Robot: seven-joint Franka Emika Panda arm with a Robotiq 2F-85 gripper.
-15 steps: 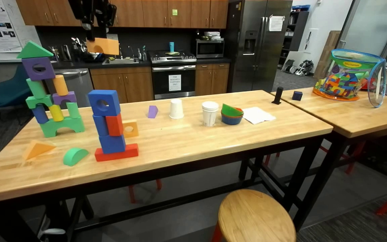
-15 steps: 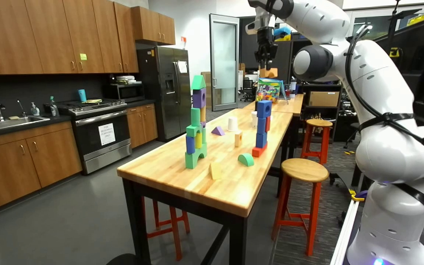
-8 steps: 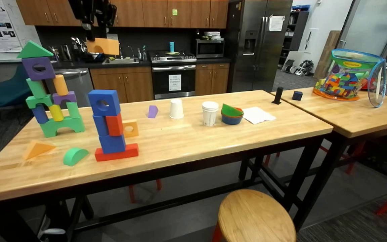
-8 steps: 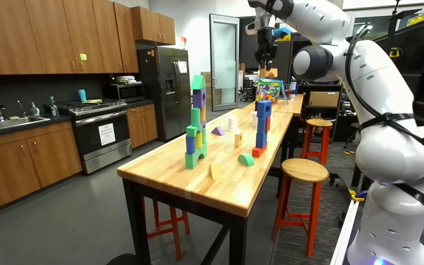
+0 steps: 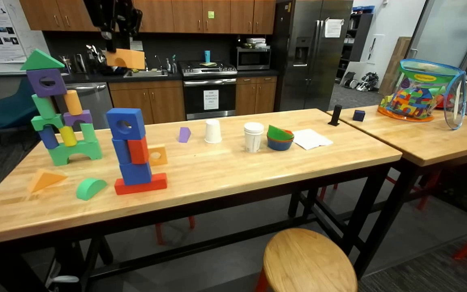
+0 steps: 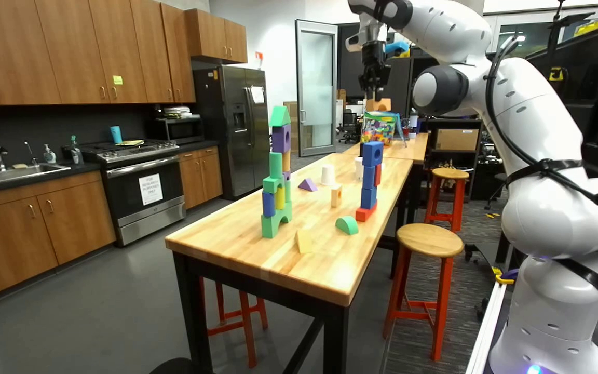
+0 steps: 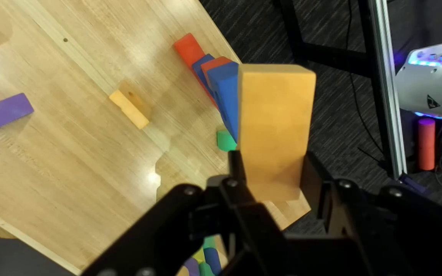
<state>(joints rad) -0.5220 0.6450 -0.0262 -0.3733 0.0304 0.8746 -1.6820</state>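
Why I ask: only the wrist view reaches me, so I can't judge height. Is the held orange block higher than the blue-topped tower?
Observer: Yes, in both exterior views the orange block hangs clearly higher than the top of the blue-topped tower.
Operator: And what caps the many-colored tower that is cut off at my bottom edge?
Observer: A green triangular block, point up.

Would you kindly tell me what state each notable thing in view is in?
Gripper: shut on the orange arch block
Orange arch block: held aloft
Blue-and-red tower: standing
Green-topped tower: standing
Holed orange block: standing on edge
Green half-round: flat side down
Lone white cup: upside down
Bowls: stacked, green one tilted
Cup beside the bowls: upright
Clear bag: holding blocks
Oven door: shut
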